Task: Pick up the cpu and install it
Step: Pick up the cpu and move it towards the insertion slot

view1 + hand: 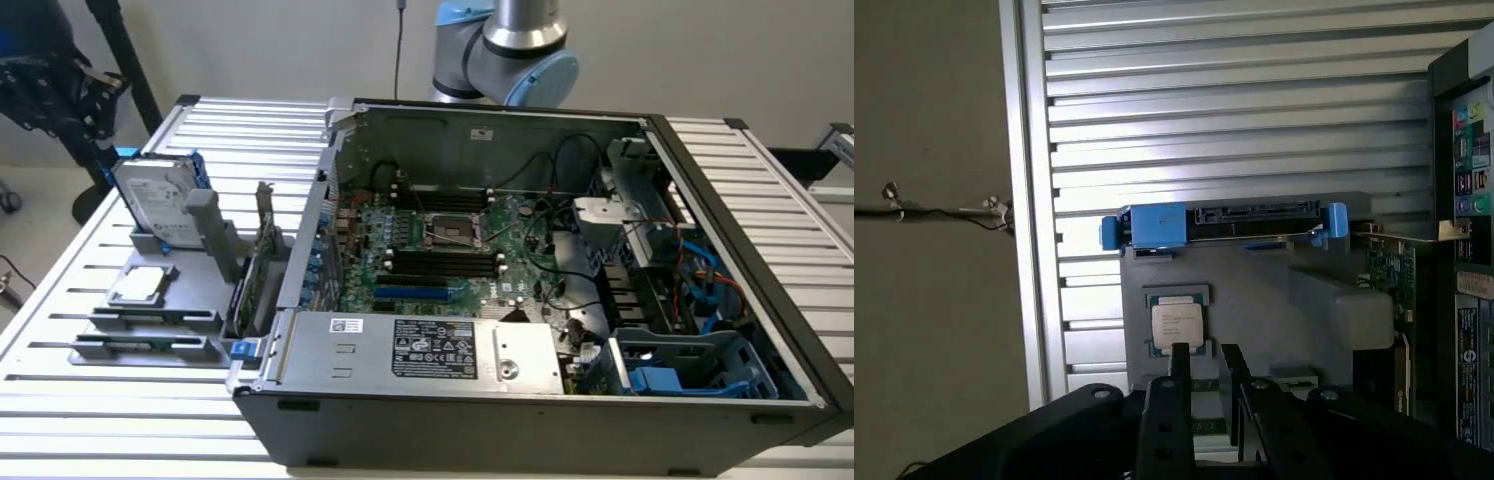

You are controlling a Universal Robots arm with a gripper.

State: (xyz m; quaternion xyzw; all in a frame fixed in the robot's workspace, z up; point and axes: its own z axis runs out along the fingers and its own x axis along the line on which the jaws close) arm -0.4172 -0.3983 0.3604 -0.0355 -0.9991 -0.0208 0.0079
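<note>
1. Wrist view looks past the black two-fingered gripper (1206,352) to the small flat square cpu with its shiny silver-grey metal top (1176,323). The chip lies flat in its own recess on the pale grey plastic holder tray (1254,285).
2. The fingers stand a little parted, with a narrow gap between them and nothing in it. The gripper looks well apart from the chip, so I judge the reach for the pick to be barely begun.
3. Seen from the exterior view, the cpu (139,287) rests on the tray at the exterior view's left of the open dark grey computer case (534,430). The metal-framed socket (451,232) on the green motherboard (514,230) is empty.
4. To pick it well, I would say the fingers need to open wider than the chip and square up to two opposite edges. They should also come down level, so the thin part is not tipped or scraped in its recess.
5. Edges to mind: the large silver hard drive with blue rails (154,200) stands upright near the chip, and taller grey posts rise on the side toward the case.
6. Open room lies above the tray and over the ribbed aluminium table (80,400). The case's raised side wall stands between the tray and the socket.
</note>
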